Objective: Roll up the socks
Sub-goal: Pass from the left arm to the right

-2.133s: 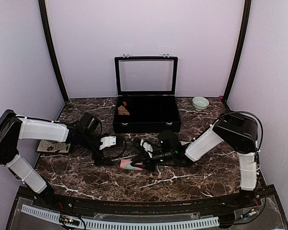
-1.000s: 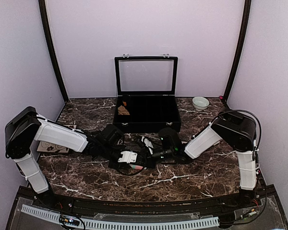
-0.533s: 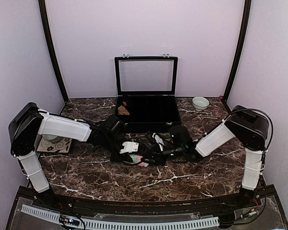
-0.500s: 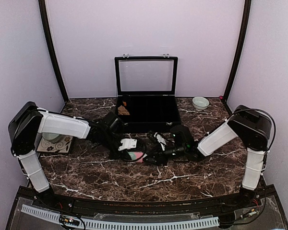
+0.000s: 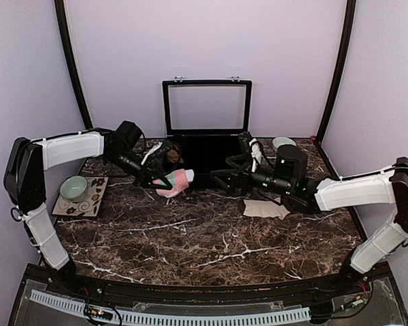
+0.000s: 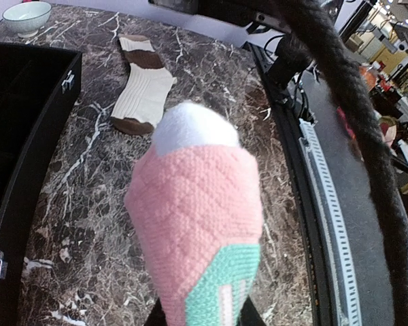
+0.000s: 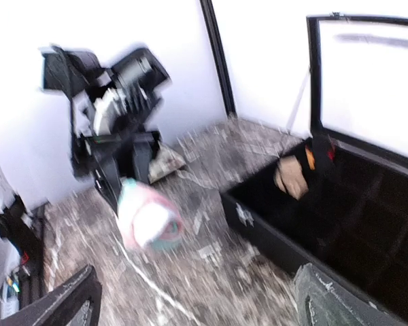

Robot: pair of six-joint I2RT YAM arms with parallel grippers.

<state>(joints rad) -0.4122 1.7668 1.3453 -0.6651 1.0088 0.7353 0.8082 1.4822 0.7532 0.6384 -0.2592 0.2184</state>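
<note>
The pink sock [image 5: 177, 182], with mint-green and white patches, is rolled into a bundle and hangs above the table in front of the black case. My left gripper [image 5: 164, 176] is shut on it. In the left wrist view the pink sock [image 6: 197, 210] fills the middle, its green end pinched between the fingers [image 6: 253, 316]. The cream-beige sock [image 5: 265, 208] with dark brown bands lies flat on the table at the right, and the same cream sock [image 6: 143, 85] shows in the left wrist view. My right gripper [image 5: 232, 168] stands open and empty, a little right of the pink sock [image 7: 148, 217].
An open black case [image 5: 207, 163] stands at the back centre with a small tan bundle [image 7: 292, 175] in a left compartment. A pale bowl [image 5: 283, 144] sits at the back right. Another bowl [image 5: 73, 187] rests on a patterned coaster at the left.
My left gripper has lifted the rolled pink sock up and back towards the case. My right gripper has let go, opened wide and drawn away to the right. The cream sock now lies uncovered.
</note>
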